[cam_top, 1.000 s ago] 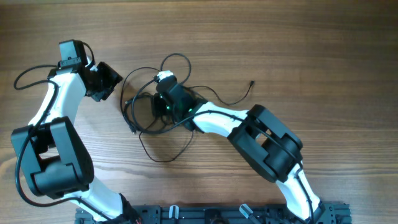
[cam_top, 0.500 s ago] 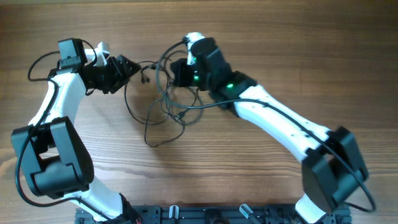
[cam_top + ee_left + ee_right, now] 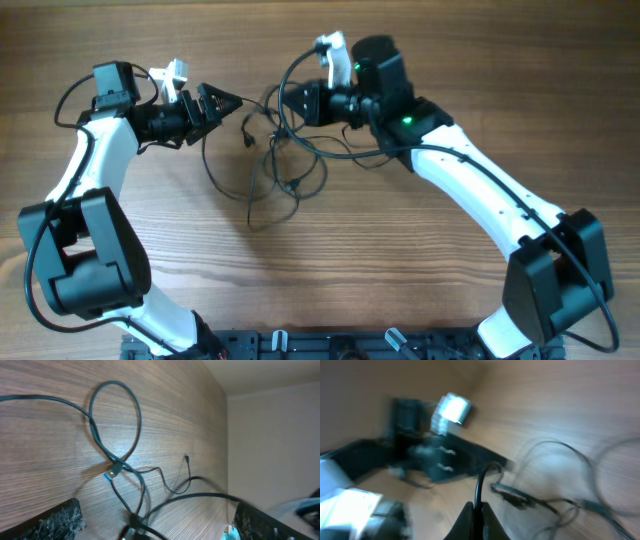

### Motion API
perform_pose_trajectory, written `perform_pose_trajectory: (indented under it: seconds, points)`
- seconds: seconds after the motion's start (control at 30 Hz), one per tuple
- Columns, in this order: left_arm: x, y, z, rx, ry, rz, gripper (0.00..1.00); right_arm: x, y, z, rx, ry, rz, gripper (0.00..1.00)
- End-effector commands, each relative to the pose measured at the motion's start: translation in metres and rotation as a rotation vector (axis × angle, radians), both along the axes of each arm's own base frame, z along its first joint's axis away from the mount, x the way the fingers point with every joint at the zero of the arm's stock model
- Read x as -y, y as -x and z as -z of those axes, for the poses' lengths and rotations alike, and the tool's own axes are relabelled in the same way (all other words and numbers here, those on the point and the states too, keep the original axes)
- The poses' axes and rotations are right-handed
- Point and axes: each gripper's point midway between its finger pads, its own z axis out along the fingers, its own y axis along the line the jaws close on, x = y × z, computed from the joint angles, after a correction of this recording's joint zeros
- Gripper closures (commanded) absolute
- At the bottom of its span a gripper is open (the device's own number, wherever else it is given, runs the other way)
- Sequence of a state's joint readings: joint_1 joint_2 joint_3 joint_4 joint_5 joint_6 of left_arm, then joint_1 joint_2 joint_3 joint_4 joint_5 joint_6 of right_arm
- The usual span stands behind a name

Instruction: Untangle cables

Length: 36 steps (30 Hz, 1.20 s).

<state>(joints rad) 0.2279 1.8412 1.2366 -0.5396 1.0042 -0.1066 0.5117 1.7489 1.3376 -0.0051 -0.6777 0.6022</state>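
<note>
Mid-counter (image 3: 500, 50), overhead: cables (image 3: 272, 150) tangled; left tool (image 3: 226, 104) just left of cables, newly released; right tool (image 3: 290, 104) moved to cables' upper-right, dragging loops along.
Left wrist: fingers (image 3: 55, 520) spread, cables (image 3: 115, 467) beyond.
Right wrist: right tool (image 3: 479, 510) clenched on cables' strand; tangle likely loosening.

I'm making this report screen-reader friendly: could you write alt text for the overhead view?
Thin black cables lie tangled on a wooden table. The right end effector, shut, holds a strand; the left end effector, opposite it across the tangle, is open.
</note>
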Motion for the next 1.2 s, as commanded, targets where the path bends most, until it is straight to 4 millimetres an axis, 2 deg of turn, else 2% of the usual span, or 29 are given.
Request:
perform_pose_trajectory:
  seconds: [0.0, 0.17, 0.33, 0.43, 0.57, 0.63, 0.8, 0.93, 1.03, 1.1, 1.17]
  points:
    - [0.008, 0.004, -0.004, 0.038, 0.039, 0.051, 0.00, 0.014, 0.008, -0.048, -0.039, -0.166, -0.089, 0.96]
    - [0.008, 0.004, -0.004, 0.038, 0.039, 0.051, 0.00, 0.028, 0.001, -0.057, -0.055, -0.204, -0.087, 0.96]
    - [0.008, 0.004, -0.004, 0.039, 0.043, 0.053, 0.00, 0.042, -0.002, -0.095, -0.109, -0.352, -0.117, 0.96]
    - [0.011, 0.005, -0.008, 0.058, 0.065, 0.072, 0.00, 0.058, -0.006, -0.122, -0.145, -0.444, -0.121, 0.96]
    - [0.014, 0.007, -0.014, 0.078, 0.094, 0.093, 0.00, 0.077, -0.010, -0.141, -0.149, -0.502, -0.114, 0.96]
    - [0.015, 0.007, -0.014, 0.079, 0.094, 0.093, 0.00, 0.084, -0.014, -0.141, -0.163, -0.508, -0.098, 0.96]
    - [0.019, 0.008, -0.016, 0.086, 0.106, 0.108, 0.00, 0.089, -0.026, -0.138, -0.178, -0.520, -0.035, 0.96]
    - [0.026, 0.009, -0.013, 0.094, 0.078, 0.130, 0.00, 0.112, -0.066, -0.148, -0.195, -0.633, 0.213, 0.96]
    - [0.026, 0.006, 0.002, 0.070, -0.018, 0.114, 0.04, 0.134, -0.088, -0.151, -0.187, -0.687, 0.348, 0.96]
    - [0.028, 0.005, 0.009, 0.059, -0.060, 0.112, 0.04, 0.145, -0.097, -0.145, -0.194, -0.686, 0.405, 0.96]
    - [0.033, 0.006, 0.009, 0.060, -0.065, 0.124, 0.04, 0.156, -0.105, -0.129, -0.246, -0.656, 0.459, 0.96]
